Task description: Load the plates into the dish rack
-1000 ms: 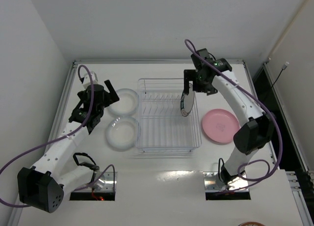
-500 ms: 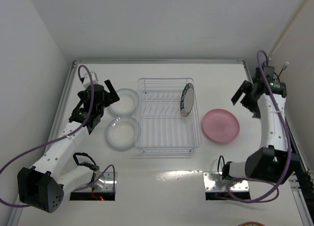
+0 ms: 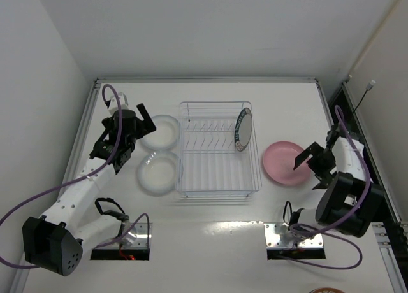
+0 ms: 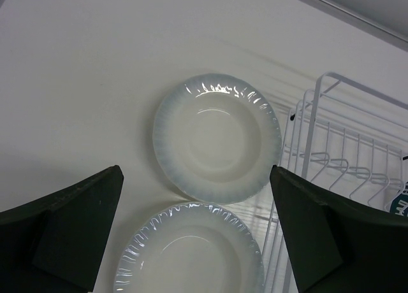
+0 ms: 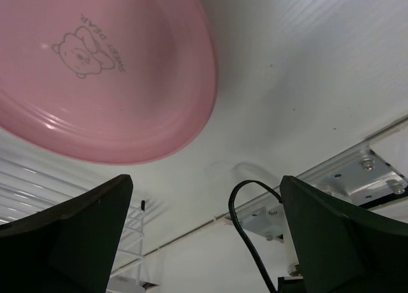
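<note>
Pink plate lies just ahead of your open right jaws. Left jaws gape above two whitish plates.

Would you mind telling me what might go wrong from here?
The pink plate lies flat on the table, so the right end effector may push it instead of gripping its rim. The patterned plate stands on edge in the dish rack; a neighbouring insertion might knock it.

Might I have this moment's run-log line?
patterned-rim white plate: upright in wire dish rack | round pink plate, two translucent whitish plates: on table | left gripper: open | right gripper: open
</note>
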You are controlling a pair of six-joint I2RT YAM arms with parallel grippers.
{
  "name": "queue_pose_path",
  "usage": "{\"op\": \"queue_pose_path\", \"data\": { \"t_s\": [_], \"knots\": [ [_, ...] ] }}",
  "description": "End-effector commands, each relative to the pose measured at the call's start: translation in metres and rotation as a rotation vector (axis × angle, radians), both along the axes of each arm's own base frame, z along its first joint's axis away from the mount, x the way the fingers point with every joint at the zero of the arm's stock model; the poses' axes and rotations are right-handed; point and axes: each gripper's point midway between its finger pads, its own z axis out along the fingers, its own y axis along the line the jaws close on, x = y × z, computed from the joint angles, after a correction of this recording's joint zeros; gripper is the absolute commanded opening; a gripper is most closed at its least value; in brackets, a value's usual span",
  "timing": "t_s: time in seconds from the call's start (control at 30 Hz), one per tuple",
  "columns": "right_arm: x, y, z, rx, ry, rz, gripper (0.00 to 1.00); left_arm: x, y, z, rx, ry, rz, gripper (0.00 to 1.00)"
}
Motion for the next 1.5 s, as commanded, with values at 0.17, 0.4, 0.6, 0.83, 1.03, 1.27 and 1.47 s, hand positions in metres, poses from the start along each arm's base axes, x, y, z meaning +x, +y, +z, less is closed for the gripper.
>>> {"op": "queue_pose_path", "data": {
  "t_s": [0.17,0.4,0.6,0.83,1.03,1.27,1.47],
  "knots": [
    [0.016,-0.004,-0.026,0.067,-0.013,-0.047,0.95,0.002,-0.005,0.015,-0.006,-0.059,-0.024,1.0],
    [0.005,-0.003,-0.058,0.127,0.037,-0.074,0.77,0.003,-0.007,0.017,-0.003,-0.066,-0.036,1.0],
    [0.01,-0.005,-0.075,0.214,0.016,-0.049,0.54,0.006,-0.009,0.019,0.009,-0.07,-0.051,1.0],
    [0.023,-0.013,-0.073,0.22,-0.015,-0.001,0.07,0.011,-0.011,0.014,0.011,-0.05,-0.06,1.0],
    [0.034,-0.039,-0.033,0.062,-0.066,0.001,0.0,0.014,-0.014,0.019,0.005,-0.058,-0.068,1.0],
    [0.062,-0.048,0.054,-0.107,-0.142,-0.021,0.0,0.022,-0.021,0.026,-0.012,-0.055,-0.085,1.0],
    [0.101,-0.041,0.122,-0.173,-0.351,0.017,0.0,0.027,-0.026,0.035,-0.038,-0.064,-0.094,1.0]
  ]
}}
